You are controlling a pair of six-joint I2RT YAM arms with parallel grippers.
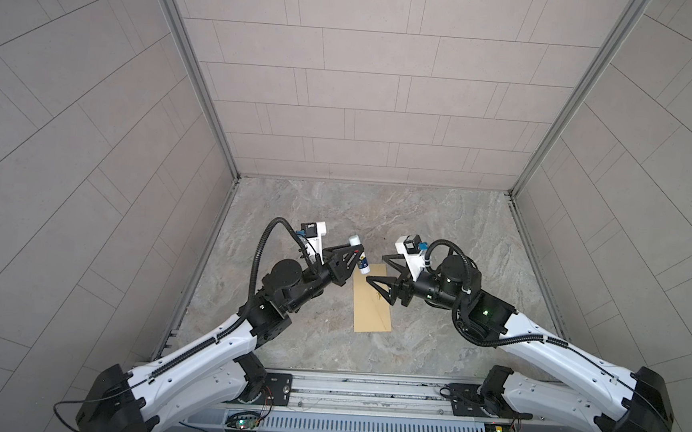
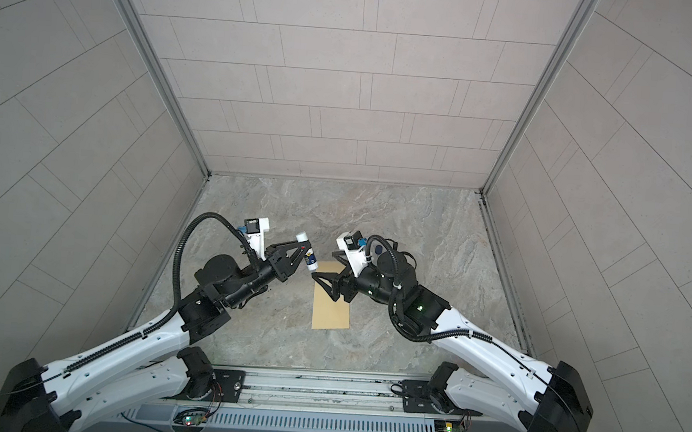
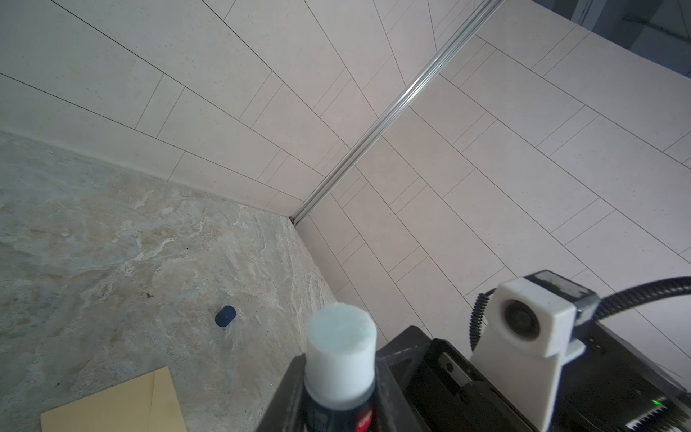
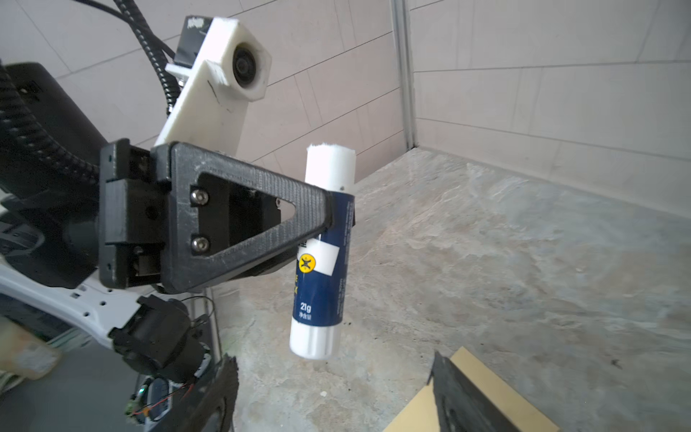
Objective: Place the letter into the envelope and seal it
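The left fingers are gripping an uncapped glue stick near the far corner of the envelope, which is lying flat on the surface, long axis pointing away, under the spread, empty right fingers; the unseen letter is probably sitting inside.

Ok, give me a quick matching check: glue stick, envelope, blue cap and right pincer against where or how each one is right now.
1. glue stick
2. envelope
3. blue cap
4. right pincer

A. open and empty, over the envelope's far end
B. tan, lying flat between the two arms
C. loose on the table, off its tube
D. clamped in the left pincer, clear of the table

Pairs: 1-D, 2-B, 3-C, 4-A.
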